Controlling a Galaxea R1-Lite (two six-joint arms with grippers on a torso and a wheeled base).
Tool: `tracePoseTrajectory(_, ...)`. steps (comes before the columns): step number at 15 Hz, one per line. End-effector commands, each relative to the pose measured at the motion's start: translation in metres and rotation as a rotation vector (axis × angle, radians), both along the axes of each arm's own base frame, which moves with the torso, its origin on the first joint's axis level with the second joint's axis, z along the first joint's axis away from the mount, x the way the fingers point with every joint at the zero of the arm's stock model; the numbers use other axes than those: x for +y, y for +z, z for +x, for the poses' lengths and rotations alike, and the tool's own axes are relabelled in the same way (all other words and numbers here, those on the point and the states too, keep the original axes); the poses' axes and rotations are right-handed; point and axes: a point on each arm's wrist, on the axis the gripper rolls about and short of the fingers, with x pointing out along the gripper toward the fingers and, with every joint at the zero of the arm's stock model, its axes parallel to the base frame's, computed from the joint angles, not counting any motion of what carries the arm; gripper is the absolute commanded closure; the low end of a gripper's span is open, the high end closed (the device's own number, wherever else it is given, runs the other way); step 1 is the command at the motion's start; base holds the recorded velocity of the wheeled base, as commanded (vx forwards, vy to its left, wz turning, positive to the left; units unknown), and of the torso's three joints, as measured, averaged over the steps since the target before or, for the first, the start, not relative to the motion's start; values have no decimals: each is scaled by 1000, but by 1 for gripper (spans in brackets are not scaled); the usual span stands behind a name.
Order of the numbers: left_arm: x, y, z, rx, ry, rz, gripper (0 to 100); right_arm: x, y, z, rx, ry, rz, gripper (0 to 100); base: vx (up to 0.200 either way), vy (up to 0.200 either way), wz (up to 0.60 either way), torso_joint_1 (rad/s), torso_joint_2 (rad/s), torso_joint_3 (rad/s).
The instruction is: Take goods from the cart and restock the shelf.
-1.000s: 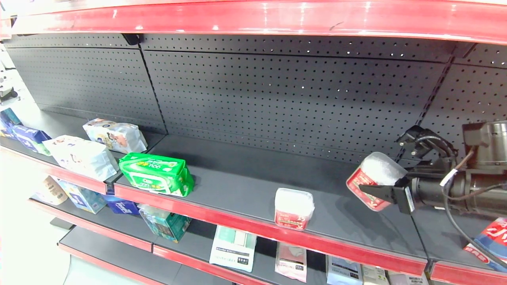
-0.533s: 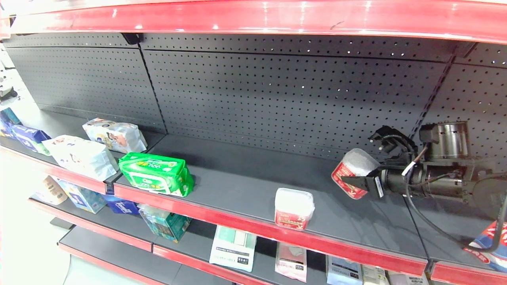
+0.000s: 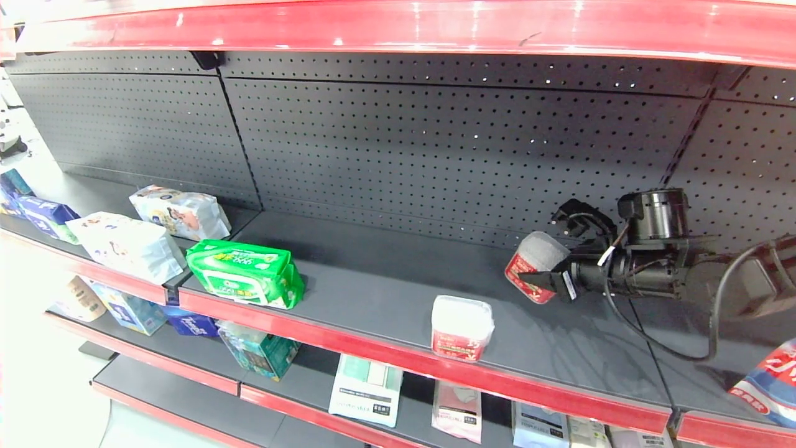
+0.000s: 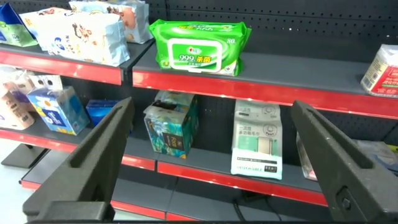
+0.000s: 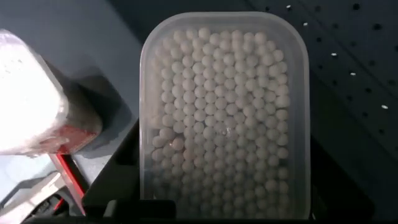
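Observation:
My right gripper [image 3: 547, 274] is shut on a clear tub of white pellets with a red label [image 3: 533, 267], holding it tilted just above the grey shelf board [image 3: 385, 274] toward the back, right of centre. The tub's clear top [image 5: 224, 118] faces the right wrist camera, between the dark fingers. A matching tub [image 3: 461, 326] stands upright near the shelf's red front edge; it is left of the held one. My left gripper [image 4: 205, 162] is open in front of the lower shelves, with nothing between its fingers [image 4: 87, 162].
A green wipes pack [image 3: 245, 274] lies at the shelf's left front, with white tissue packs [image 3: 127, 246] and blue packs [image 3: 46, 218] further left. A red-and-blue bag [image 3: 768, 379] sits at the far right. Boxes and packets [image 3: 367, 389] fill the lower shelf. The pegboard back wall [image 3: 435, 143] is close behind.
My right arm has carried the tub leftward and deeper into the shelf, from the right end toward the back above the board. The standing tub and the packs have not moved.

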Motion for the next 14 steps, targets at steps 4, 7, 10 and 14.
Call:
tracePoseTrajectory(4,0,0,0,0,-1,0,0,6,-13,19,-10,23,-15,100,0,0,0,0,0,0)
tracePoseTrajectory(7,0,0,0,0,0,0,0,8,-18,27,-28,45,-41,100,0,0,0,0,0,0)
tracePoseTrajectory(10,0,0,0,0,0,0,0,14,-25,28,-14,61,-49,100,0,0,0,0,0,0)
tracePoseTrajectory(14,0,0,0,0,-1,0,0,18,-28,31,-16,80,-62,100,0,0,0,0,0,0)
